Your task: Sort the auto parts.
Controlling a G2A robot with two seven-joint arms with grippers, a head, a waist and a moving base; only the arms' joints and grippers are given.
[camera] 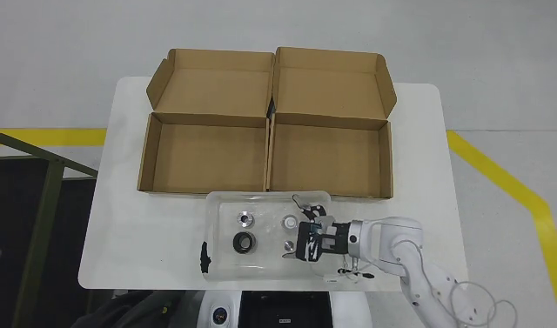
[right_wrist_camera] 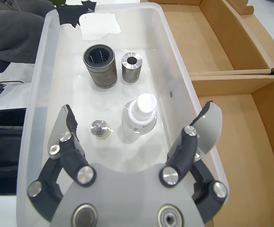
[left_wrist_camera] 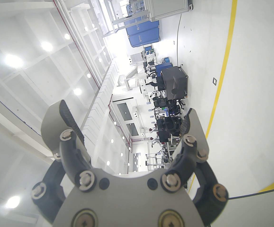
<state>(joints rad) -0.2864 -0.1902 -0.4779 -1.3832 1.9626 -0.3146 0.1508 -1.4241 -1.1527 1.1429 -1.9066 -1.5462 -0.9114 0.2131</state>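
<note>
A clear plastic bin at the table's front edge holds the parts. Standing in it are a large dark bearing sleeve, a smaller steel bushing, a clear part with a white cap and a small metal knob. My right gripper hangs open over the bin's right end, above the knob and the white-capped part, touching neither. My left gripper is open, holds nothing and points up into the room.
Two open cardboard boxes sit side by side behind the bin, the left box and the right box, lids folded back. Black tape and a white label mark the bin's left end.
</note>
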